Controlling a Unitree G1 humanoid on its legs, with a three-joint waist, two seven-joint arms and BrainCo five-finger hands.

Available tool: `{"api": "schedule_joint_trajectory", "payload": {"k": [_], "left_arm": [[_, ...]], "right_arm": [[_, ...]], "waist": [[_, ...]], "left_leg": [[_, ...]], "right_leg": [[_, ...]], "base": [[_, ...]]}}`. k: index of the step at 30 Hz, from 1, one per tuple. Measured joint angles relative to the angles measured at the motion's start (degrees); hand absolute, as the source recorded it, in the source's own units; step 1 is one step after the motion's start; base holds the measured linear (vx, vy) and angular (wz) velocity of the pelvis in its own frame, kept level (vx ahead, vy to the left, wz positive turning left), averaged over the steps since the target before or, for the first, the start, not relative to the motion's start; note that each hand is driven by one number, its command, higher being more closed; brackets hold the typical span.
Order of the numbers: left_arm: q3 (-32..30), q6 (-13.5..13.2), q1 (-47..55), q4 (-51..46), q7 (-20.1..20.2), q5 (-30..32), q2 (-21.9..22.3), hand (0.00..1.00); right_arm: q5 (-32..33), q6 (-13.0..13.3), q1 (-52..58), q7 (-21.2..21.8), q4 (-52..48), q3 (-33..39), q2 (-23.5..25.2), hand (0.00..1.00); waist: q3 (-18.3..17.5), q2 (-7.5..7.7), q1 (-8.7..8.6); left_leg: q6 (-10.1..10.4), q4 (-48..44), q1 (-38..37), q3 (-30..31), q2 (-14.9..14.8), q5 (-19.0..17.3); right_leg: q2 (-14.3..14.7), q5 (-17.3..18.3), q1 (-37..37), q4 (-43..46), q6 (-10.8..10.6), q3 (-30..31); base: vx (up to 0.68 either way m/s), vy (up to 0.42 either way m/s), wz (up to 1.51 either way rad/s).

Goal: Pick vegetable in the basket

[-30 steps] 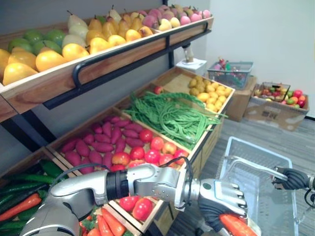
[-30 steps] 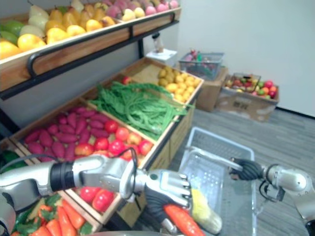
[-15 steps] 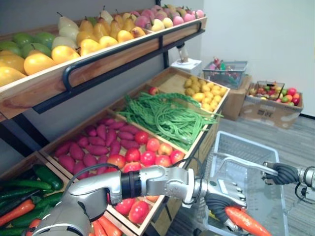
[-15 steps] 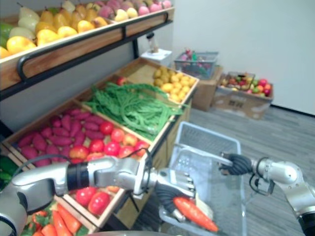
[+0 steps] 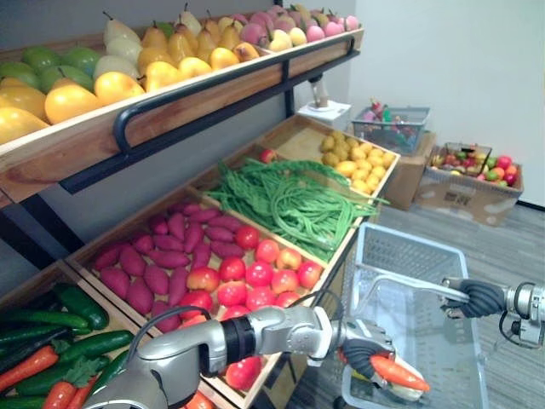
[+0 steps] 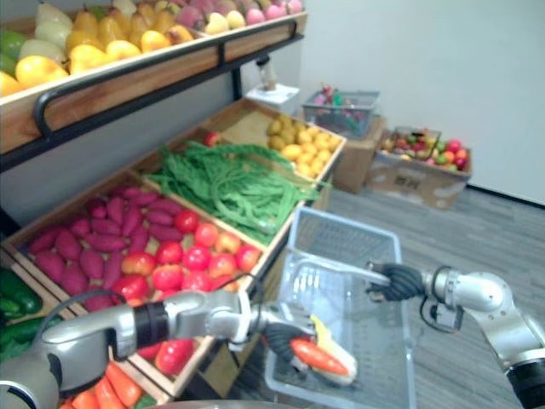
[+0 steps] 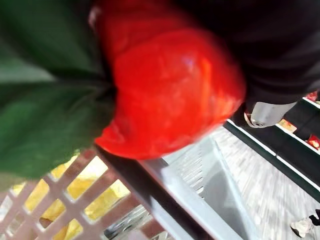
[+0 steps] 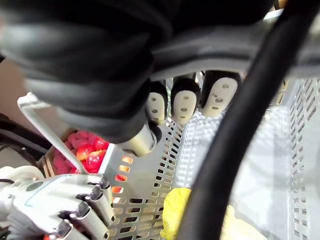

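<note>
Hanging carrot (image 5: pixel 398 373): orange, low over the near corner of the basket (image 5: pixel 417 252), just above the napa cabbage; can't tell if they touch.
Left hand (image 5: pixel 362 354): fingers clamped round the carrot's green end.
Basket: pale plastic mesh, held just beside the crate of tomatoes (image 5: pixel 255 274).
Napa cabbage: yellow, lying inside against the basket's near wall.
Right hand (image 5: pixel 473 298): fingers wrapped round the handle (image 5: pixel 398 282) of the basket.
Beans (image 5: pixel 294 200): green heap in the crate beyond the tomatoes.
</note>
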State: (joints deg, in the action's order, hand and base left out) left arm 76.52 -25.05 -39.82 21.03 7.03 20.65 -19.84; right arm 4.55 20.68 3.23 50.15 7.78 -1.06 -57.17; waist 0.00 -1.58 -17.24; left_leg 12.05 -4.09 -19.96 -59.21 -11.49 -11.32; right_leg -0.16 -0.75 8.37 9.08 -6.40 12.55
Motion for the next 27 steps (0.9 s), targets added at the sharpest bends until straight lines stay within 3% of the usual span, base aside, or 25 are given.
{"api": "schedule_joint_trajectory", "payload": {"k": [16, 27], "left_arm": [[-0.4, 1.7, 1.3, 4.5, 0.0, 0.9, 6.1, 1.00], [-0.1, 3.2, -2.4, 4.6, -0.2, 0.7, 6.8, 1.00]], "right_arm": [[1.2, -0.8, -2.5, 3.8, -0.6, -2.0, 2.0, 1.00], [1.2, -1.8, -5.7, 4.1, -2.2, -5.3, 5.0, 1.00]], "waist": [[0.1, 0.16, -1.68], [0.1, 0.19, -3.44]], "left_leg": [[0.1, 0.0, -0.1, -1.2, 0.1, -0.1], [0.3, -0.2, -0.3, -3.3, 0.6, -0.3]], "right_leg": [[0.2, 0.0, 0.4, 0.2, -0.1, 1.1], [1.3, -0.1, 2.1, 1.1, -0.2, 3.6]], "base": [[-0.03, -0.014, -0.03], [0.00, -0.007, -0.12]]}}
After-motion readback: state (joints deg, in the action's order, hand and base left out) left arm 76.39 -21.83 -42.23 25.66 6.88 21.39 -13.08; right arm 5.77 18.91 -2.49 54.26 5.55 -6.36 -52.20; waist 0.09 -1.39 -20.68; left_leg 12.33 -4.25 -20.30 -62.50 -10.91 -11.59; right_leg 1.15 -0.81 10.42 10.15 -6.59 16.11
